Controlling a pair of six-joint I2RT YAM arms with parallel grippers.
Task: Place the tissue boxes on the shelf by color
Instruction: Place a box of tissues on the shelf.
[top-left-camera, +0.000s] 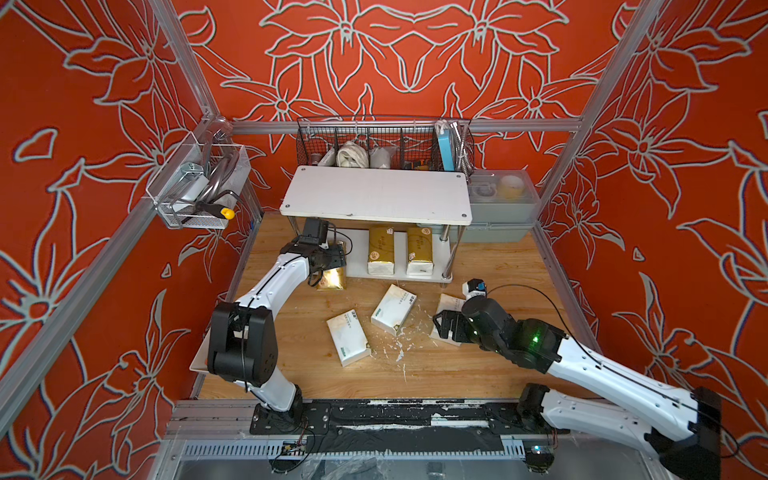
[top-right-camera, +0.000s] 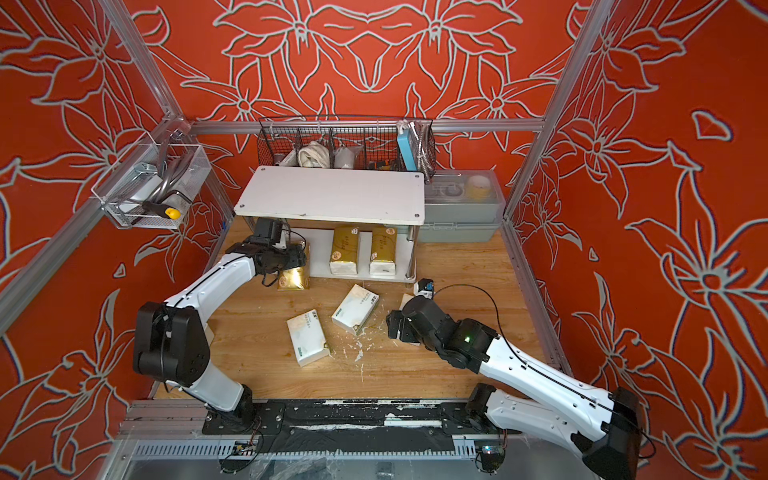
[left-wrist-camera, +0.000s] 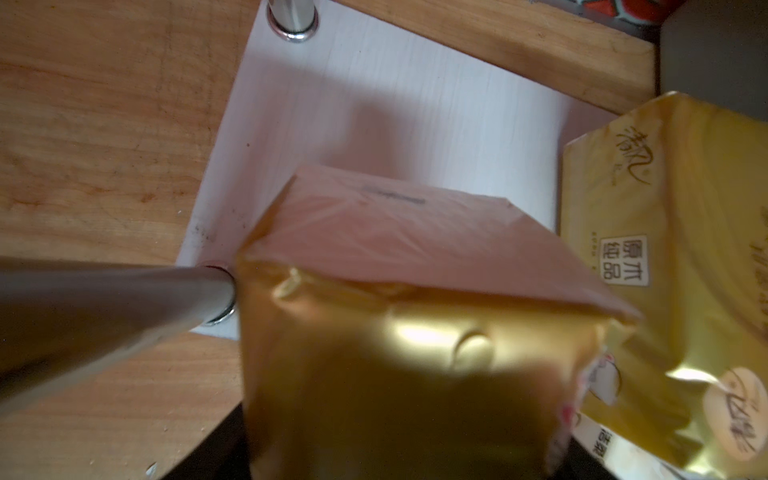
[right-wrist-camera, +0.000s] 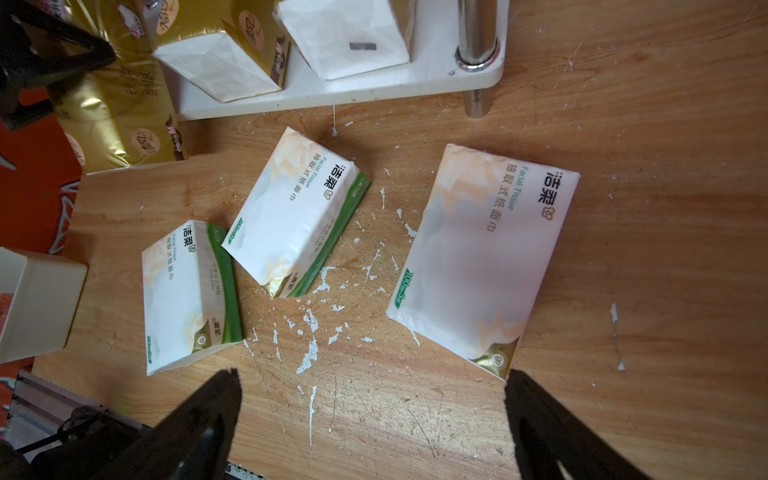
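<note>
Gold tissue boxes — two — sit inside the shelf, a third gold box at its front corner by your left gripper, jaws unclear. White tissue boxes lie before the shelf; your right gripper holds its jaws apart.

Both top views looked down from high above the front edge of the table, facing the back wall, far enough off to take in the whole table and the shelf. The left wrist camera sat very near a gold pack at a corner of the shelf's lower board. The right wrist camera looked down from farther off onto three white packs; it shared that lower board and gold pack with the left wrist view
</note>
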